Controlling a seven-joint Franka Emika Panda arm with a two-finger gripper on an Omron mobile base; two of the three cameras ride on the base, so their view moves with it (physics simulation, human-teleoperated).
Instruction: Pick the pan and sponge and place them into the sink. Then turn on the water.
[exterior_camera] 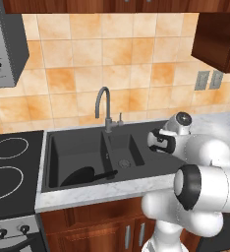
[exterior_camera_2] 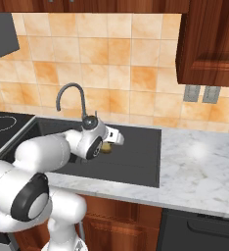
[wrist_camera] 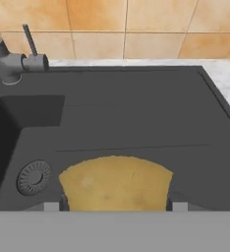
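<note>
My gripper is shut on the yellow-tan sponge, which fills the space between the two fingertips. It hangs above the dark grey sink, over the boundary between the small basin, with its round drain, and the flat drainboard. From the right base view the sponge peeks out under the hand. The black pan lies in the large basin of the sink, its handle pointing right. The grey gooseneck faucet has no stream of water in view.
The black stovetop with ring-marked burners lies left of the sink. Marble counter stretches to the right, with wall outlets above it. A dark wood cabinet hangs overhead at right. The faucet's lever stands at the sink's rear.
</note>
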